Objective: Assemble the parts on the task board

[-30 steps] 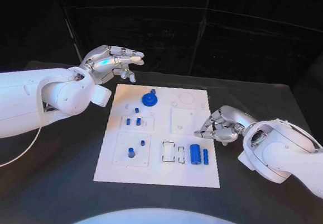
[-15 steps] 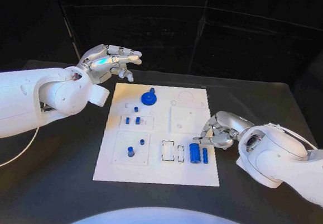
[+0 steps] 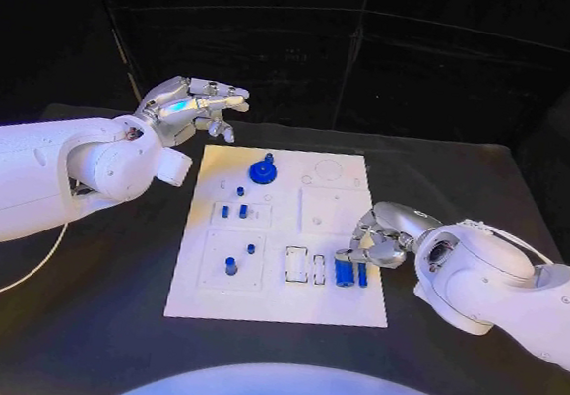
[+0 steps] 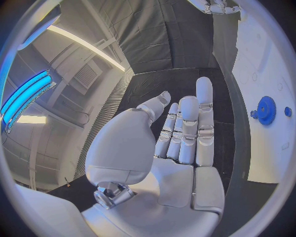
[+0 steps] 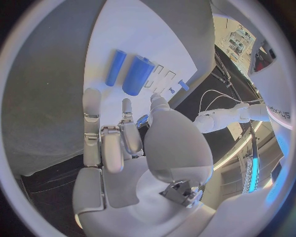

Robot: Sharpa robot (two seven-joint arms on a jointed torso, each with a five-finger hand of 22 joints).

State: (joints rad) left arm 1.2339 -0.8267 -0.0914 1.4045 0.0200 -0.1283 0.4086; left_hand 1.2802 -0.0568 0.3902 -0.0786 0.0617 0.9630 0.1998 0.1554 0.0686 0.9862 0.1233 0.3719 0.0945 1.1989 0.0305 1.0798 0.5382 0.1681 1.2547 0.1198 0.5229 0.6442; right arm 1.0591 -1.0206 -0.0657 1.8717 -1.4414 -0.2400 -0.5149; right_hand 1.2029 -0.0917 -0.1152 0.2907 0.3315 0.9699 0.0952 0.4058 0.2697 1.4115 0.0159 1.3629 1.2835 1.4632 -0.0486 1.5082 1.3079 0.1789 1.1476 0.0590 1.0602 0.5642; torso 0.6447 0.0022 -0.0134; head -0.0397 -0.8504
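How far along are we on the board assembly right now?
Early, it seems. Seemingly placed: the blue gear on the task board, and small blue pegs standing in the left panels. In hand: nothing; the right hand hovers open by the two blue cylinders lying loose, fingers short of them. The left hand is open, off the board's far corner. Left: the cylinders and the empty slots beside them.

- One white board on the table.
- Two blue cylinders near the board's right edge.
- One blue gear.
- Two hands.
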